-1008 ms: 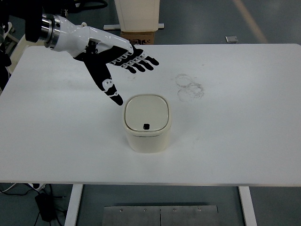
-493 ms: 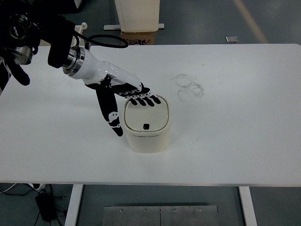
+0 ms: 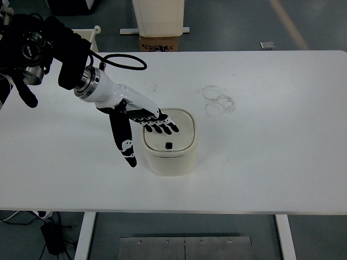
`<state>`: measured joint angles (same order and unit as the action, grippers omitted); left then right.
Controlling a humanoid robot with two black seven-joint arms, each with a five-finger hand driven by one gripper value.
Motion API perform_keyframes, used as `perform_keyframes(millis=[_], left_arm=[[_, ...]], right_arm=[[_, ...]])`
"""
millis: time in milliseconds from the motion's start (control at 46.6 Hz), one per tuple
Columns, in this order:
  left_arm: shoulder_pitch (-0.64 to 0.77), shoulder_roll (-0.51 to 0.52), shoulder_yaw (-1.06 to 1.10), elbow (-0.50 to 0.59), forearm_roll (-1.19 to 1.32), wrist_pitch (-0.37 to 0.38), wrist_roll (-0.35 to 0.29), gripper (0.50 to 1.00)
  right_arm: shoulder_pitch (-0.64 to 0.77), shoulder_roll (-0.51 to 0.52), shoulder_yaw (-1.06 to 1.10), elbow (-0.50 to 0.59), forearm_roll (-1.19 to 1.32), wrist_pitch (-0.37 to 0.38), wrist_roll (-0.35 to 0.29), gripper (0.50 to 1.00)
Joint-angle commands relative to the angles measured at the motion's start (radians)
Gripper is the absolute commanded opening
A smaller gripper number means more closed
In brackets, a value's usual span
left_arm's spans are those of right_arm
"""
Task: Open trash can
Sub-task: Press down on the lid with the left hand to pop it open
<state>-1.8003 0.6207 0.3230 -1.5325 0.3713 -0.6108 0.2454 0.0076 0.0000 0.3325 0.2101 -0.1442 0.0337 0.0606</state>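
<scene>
Cream can (image 3: 169, 149) standing upright near the middle of the white table (image 3: 282, 151), closer to the near edge than the far one; lid (image 3: 181, 132) shut and flat, rounded-square, with a small black button (image 3: 168, 145) toward its near side.

Left hand (image 3: 140, 119) reaching in from the upper left on a white and black arm (image 3: 97, 89), with a black cable (image 3: 122, 57) looping off the wrist; released, grasping nothing; four black fingers (image 3: 161, 125) stretched out flat and close together over the lid's left part, tips short of the button; contact with the lid impossible to judge from above; thumb (image 3: 124, 143) splayed well away from them, pointing toward the near edge, lying over the table just left of the can's wall.

Faint ring marks (image 3: 218, 100) on the tabletop beyond and to the right of the can, well apart from it.

Past the far table edge, a pale column (image 3: 159, 16) above a cardboard box (image 3: 158, 43); small grey object (image 3: 266, 45) on the floor to the right of them.

Below the near edge, a white table leg (image 3: 84, 235) at the left, another (image 3: 284, 235) at the right, and a metal plate (image 3: 184, 247) between them.
</scene>
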Motion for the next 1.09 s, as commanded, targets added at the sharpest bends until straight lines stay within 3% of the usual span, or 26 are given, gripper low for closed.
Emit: perform_keyframes(millis=[0,1072], left_arm=[[0.010,-0.013,-0.001,0.000,0.000,0.000,0.000,1.000],[0.047,-0.045,-0.002,-0.003,0.004,0.000,0.000,1.000]], right_arm=[[0.000,0.000,0.000,0.000,0.000,0.000,0.001,0.993],[0.000,0.000,0.000,0.000,0.000,0.000,0.001,0.993]])
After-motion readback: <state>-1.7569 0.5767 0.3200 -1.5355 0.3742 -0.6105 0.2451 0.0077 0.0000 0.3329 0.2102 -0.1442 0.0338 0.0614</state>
